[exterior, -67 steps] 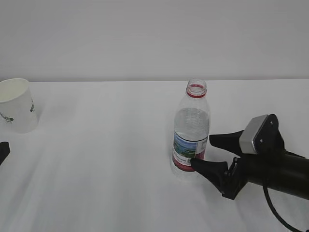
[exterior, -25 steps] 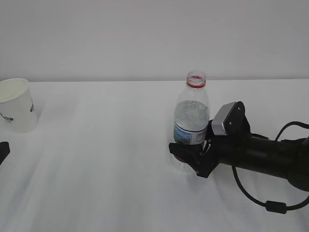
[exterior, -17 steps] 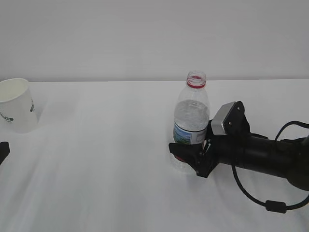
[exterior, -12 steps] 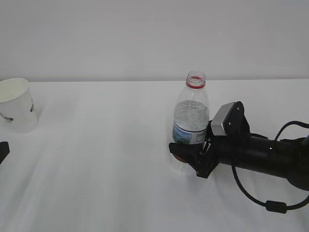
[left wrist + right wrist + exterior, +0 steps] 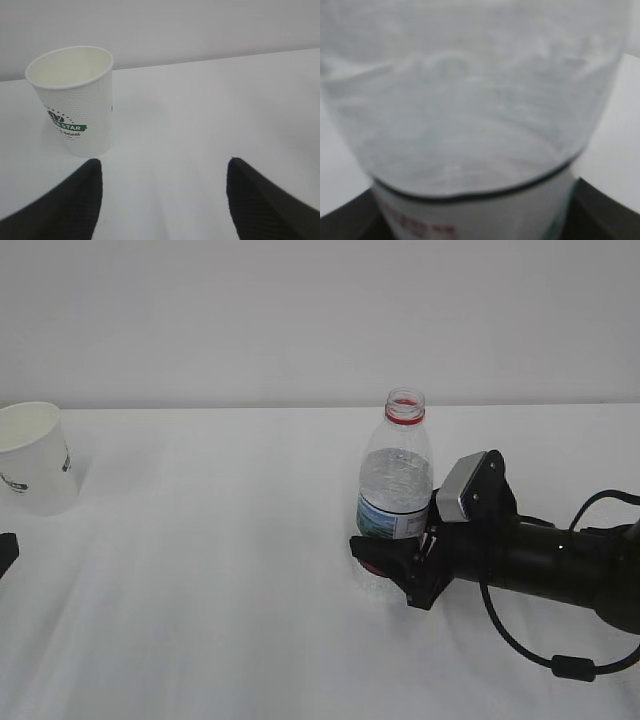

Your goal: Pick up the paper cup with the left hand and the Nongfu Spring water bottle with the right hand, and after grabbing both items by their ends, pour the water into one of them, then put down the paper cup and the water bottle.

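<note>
Straddling the lower body of the Nongfu Spring water bottle (image 5: 396, 502), the right hand (image 5: 392, 556) comes in from the right edge of the exterior view, low over the white table (image 5: 220, 570). One black jaw crosses the front of the bottle at the red band of its label; the far jaw is hidden behind the bottle. In the right wrist view the bottle (image 5: 470, 100) fills the frame, blurred, with dark jaw edges at both lower corners right up against its sides. Whether the jaws are actually pressing the plastic or just flanking it, cannot tell.

Bottle stands upright near table centre, base on the surface, no cap, red neck ring at top. The water (image 5: 397, 478) level sits a bit below the shoulder.

The paper cup (image 5: 37, 471) stands upright at the far left of the table, well apart from the bottle, mouth up. In the left wrist view the cup (image 5: 75, 100) sits ahead and left of centre, green logo facing the camera, inside looks empty.

The left hand (image 5: 162, 192) has its jaws spread wide, holding nothing, with bare table between the two tips. The left fingertip (image 5: 90, 172) is above the table and some way back from the cup, not touching. In the exterior view only a small black piece of that arm shows at the left edge.
</note>
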Controlling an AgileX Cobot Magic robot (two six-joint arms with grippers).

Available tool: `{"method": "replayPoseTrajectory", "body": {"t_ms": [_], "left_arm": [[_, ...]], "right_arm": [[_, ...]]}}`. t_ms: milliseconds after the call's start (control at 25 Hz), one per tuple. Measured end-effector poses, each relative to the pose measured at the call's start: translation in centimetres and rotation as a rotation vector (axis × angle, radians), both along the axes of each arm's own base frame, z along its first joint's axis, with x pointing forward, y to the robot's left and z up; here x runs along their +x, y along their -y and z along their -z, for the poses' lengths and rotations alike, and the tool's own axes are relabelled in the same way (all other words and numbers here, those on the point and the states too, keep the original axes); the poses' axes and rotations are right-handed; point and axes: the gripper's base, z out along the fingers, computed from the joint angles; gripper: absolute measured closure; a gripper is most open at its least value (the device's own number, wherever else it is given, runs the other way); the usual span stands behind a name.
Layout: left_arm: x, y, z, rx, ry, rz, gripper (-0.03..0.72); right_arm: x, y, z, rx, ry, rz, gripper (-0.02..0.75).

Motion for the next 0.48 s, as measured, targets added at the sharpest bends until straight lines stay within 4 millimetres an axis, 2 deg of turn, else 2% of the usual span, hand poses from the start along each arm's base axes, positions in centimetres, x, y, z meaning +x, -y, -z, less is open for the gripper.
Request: {"method": "replayPoseTrajectory", "body": {"t_ms": [160, 480], "left_arm": [[0.0, 0.0, 0.0, 0.000, 0.000, 0.000, 0.129], [0.0, 0.0, 0.0, 0.000, 0.000, 0.000, 0.140]], "right_arm": [[0.0, 0.1, -0.4, -0.015, 0.001, 0.015, 0.212], [-0.3, 0.7, -2.4, -0.005, 0.031, 0.089, 0.213]]}}
